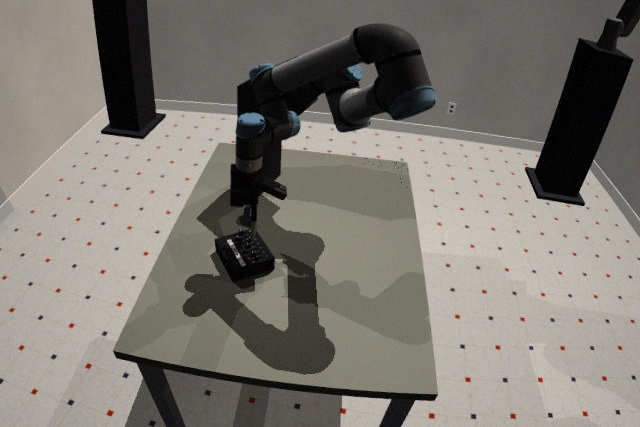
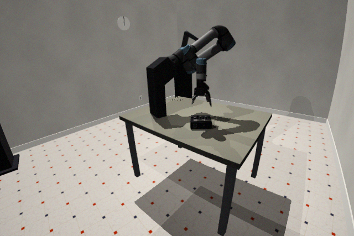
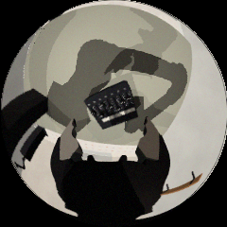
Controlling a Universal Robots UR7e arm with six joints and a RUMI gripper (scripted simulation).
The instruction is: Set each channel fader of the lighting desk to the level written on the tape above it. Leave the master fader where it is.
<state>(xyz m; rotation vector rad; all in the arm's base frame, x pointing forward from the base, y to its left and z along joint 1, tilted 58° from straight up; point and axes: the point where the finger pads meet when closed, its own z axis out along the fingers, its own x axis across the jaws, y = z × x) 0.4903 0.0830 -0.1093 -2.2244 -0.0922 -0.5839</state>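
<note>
From the top, the lighting desk (image 1: 244, 254) sits on the desk (image 1: 361, 277), toward its left side. Exterior: the hand (image 2: 201, 102) hangs above it, spread, pinching nothing. At the wrist, both fingers flank the console.

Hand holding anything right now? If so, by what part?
Nothing is held. The hand is fully open, hovering above the lighting desk on the table, with no fader between its fingers.
</note>
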